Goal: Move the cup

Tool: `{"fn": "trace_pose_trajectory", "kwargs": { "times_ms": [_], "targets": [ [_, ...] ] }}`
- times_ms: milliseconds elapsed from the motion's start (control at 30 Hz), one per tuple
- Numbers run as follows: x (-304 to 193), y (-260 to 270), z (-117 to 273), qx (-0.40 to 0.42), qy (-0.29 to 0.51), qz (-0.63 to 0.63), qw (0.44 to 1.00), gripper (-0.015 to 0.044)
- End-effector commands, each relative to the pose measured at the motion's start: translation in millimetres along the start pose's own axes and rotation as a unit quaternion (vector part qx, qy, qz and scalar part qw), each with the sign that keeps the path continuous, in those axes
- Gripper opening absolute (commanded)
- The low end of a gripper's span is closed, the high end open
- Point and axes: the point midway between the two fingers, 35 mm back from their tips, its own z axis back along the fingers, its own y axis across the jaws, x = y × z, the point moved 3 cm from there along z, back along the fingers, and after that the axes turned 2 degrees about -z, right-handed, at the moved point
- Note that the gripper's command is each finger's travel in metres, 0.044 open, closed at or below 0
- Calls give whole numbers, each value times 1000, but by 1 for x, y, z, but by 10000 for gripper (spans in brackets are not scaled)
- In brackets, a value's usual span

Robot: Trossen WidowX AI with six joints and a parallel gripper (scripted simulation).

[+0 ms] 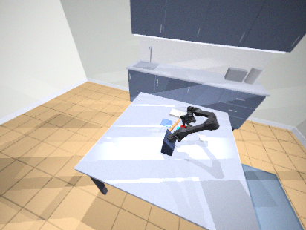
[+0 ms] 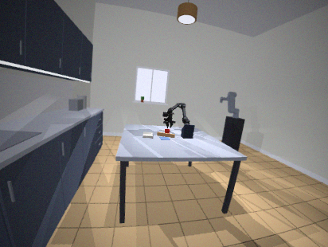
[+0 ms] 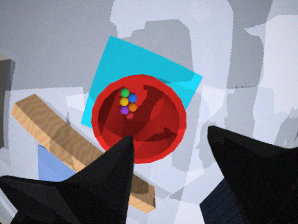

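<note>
While the hand (image 1: 187, 120) (image 2: 168, 125) (image 3: 170, 137) is over the bench (image 1: 130, 178) (image 2: 135, 151) (image 3: 30, 75), its two black fingers stand wide apart, so it is released and grasps nothing. Just below it is the red cup (image 1: 183, 126) (image 2: 167, 131) (image 3: 139, 119), upright, with its open mouth toward the wrist camera. One fingertip overlaps the rim in the wrist view; I cannot tell if it touches. Inside the cup the small marbles (image 3: 124, 102) are lying together: green, blue, yellow, orange and purple ones can be seen. The cup covers one part of the cyan pad (image 1: 178, 127) (image 3: 145, 57), but I cannot tell if its whole base is on this pad. Beside them lies the wooden bar (image 1: 174, 125) (image 2: 165, 135) (image 3: 60, 130), and on its other side is the blue pad (image 1: 166, 122) (image 2: 165, 139) (image 3: 52, 167). Near one end of the bar stands the dark blue box (image 1: 168, 145) (image 2: 188, 131) (image 3: 220, 205). The cream-coloured block (image 1: 176, 112) (image 2: 147, 135) lies closer to the bench edge which faces the cabinets (image 1: 171, 83) (image 2: 76, 147).
</note>
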Motion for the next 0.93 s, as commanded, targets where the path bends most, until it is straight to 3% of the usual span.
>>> {"fn": "trace_pose_trajectory", "kwargs": {
  "times_ms": [0, 133, 633, 900],
  "targets": [
    [0, 0, 0, 0, 0, 1, 1000, 338],
    [0, 1, 6, 0, 1, 1, 1000, 440],
    [-1, 4, 62, -1, -1, -2, 1000, 440],
    [0, 5, 60, 1, -3, 1, 1000, 440]
  ]
}}
